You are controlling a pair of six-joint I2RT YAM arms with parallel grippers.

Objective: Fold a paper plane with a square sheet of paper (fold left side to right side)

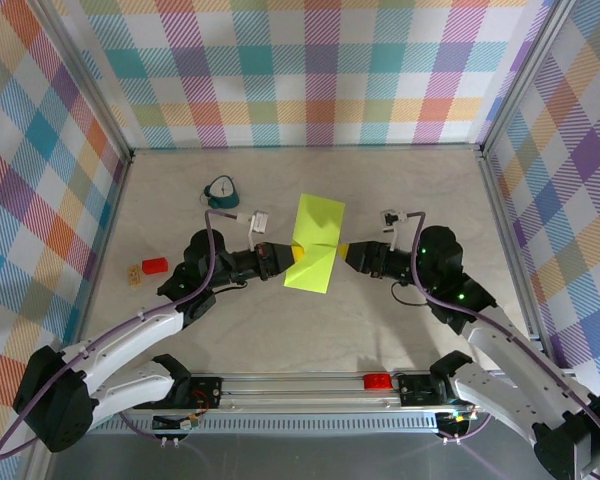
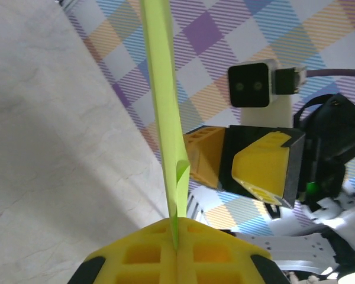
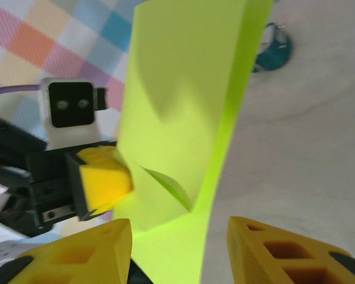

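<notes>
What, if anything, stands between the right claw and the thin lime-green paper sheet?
Nothing visible. The lime yellow-green paper sheet sits between the right gripper's open fingers, while the left gripper pinches its other edge.

On the pale marbled table (image 1: pixel 410 180), 1 small teal clock (image 1: pixel 220 190) sits at about 10 o'clock from the table's middle. 1 small red block (image 1: pixel 155 266) lies at 9 o'clock near the left edge, with a small tan piece (image 1: pixel 133 273) just beside it at its 9 o'clock. Multicoloured plaid walls (image 1: pixel 310 70) stand on 3 sides.
</notes>
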